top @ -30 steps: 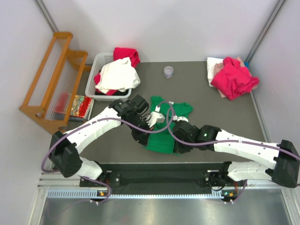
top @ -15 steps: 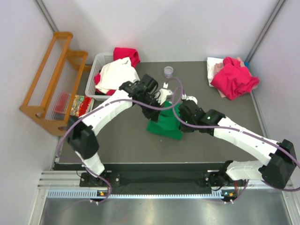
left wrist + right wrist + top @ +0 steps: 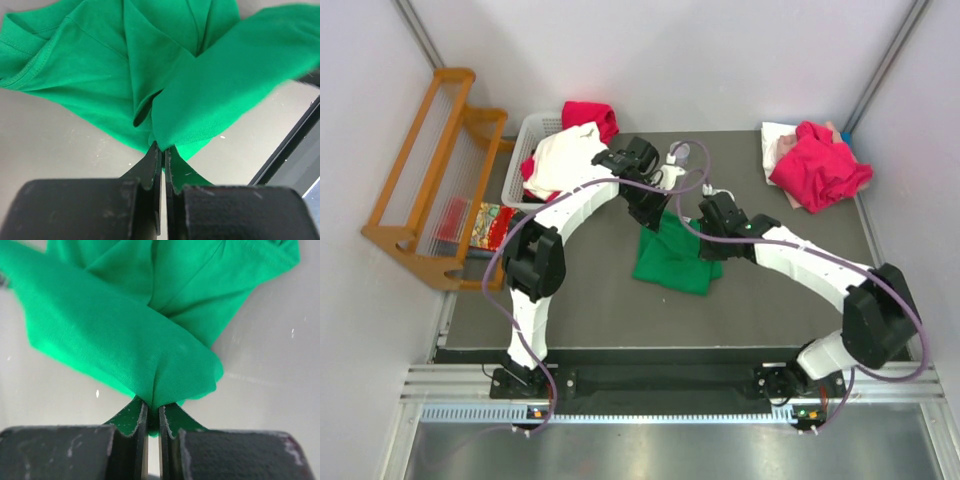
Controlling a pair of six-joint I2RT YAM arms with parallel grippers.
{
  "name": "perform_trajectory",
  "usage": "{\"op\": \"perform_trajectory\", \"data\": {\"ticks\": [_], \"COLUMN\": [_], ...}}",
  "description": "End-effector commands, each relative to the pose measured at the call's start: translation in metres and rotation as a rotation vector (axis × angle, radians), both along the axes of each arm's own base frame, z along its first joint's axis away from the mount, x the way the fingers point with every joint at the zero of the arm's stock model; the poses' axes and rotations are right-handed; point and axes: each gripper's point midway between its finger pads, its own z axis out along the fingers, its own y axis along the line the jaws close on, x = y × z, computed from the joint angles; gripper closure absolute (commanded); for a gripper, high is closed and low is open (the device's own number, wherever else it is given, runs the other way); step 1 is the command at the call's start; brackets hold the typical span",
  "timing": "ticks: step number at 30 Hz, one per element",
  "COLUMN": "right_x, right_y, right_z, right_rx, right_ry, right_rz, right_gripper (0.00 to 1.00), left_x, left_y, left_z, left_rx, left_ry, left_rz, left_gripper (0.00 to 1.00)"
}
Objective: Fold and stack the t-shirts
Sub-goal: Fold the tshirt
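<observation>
L gripper (image 3: 162, 152) — green tee (image 3: 125, 75) pinched

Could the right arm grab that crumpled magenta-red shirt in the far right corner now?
Probably not yet: its right hand is shut on the bright green cotton t-shirt. The way to the crumpled magenta-red t-shirt looks free, so after letting go it likely could.

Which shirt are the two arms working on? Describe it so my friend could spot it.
On the dark grey table, between the white basket at far left and the magenta pile at far right, lies a bunched green t-shirt. It is the only green one, and the left tool and right tool both pinch it.
</observation>
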Motion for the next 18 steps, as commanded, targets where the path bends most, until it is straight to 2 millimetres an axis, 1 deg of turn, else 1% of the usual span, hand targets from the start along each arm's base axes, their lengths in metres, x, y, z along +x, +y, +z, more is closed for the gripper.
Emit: {"op": "perform_trajectory", "data": {"ticks": [1,2,3,5,6,8,9,11,12,13,14,16,17,18], "right_x": [0.055,0.062,0.073,0.085,0.095,0.104,0.111,0.118,0.121,0.123,0.124,0.127,0.127,0.128], "right_y": [0.012,0.012,0.011,0.012,0.010,0.011,0.010,0.008,0.007,0.007,0.007,0.005,0.006,0.003], "right_z": [0.017,0.016,0.012,0.009,0.003,-0.001,-0.005,-0.009,-0.013,-0.014,-0.014,-0.017,-0.018,-0.022], "right_rx": [0.060,0.057,0.044,0.043,0.034,0.034,0.025,0.020,0.017,0.018,0.024,0.027,0.029,0.021], "right_ry": [-0.093,-0.097,-0.095,-0.095,-0.091,-0.085,-0.082,-0.082,-0.080,-0.078,-0.080,-0.079,-0.077,-0.071], "right_rz": [0.012,0.008,0.003,0.006,0.001,0.007,0.003,-0.002,-0.009,-0.011,-0.011,-0.017,-0.013,-0.019], "right_gripper": [1.00,1.00,1.00,1.00,1.00,1.00,1.00,1.00,1.00,1.00,1.00,1.00,1.00,1.00], "left_x": [0.010,0.012,0.012,0.013,0.014,0.013,0.015,0.018,0.021,0.027,0.031,0.045,0.050,0.056], "left_y": [-0.002,-0.002,-0.002,-0.001,-0.001,0.000,0.000,0.002,0.003,0.003,0.005,0.008,0.010,0.012], "left_z": [0.009,0.008,0.005,-0.001,-0.003,-0.013,-0.015,-0.027,-0.031,-0.040,-0.045,-0.059,-0.064,-0.068], "left_rx": [-0.026,-0.029,-0.026,-0.024,-0.026,-0.015,-0.013,0.012,0.020,0.027,0.039,0.043,0.046,0.054], "left_ry": [-0.050,-0.054,-0.055,-0.044,-0.044,-0.027,-0.025,-0.025,-0.028,-0.027,-0.030,-0.027,-0.027,-0.029], "left_rz": [-0.002,0.001,0.002,0.011,0.011,0.013,0.016,0.021,0.026,0.036,0.048,0.086,0.098,0.120], "left_gripper": [1.00,1.00,1.00,1.00,1.00,1.00,1.00,1.00,0.95,0.88,0.74,0.62,0.52,0.49]}}
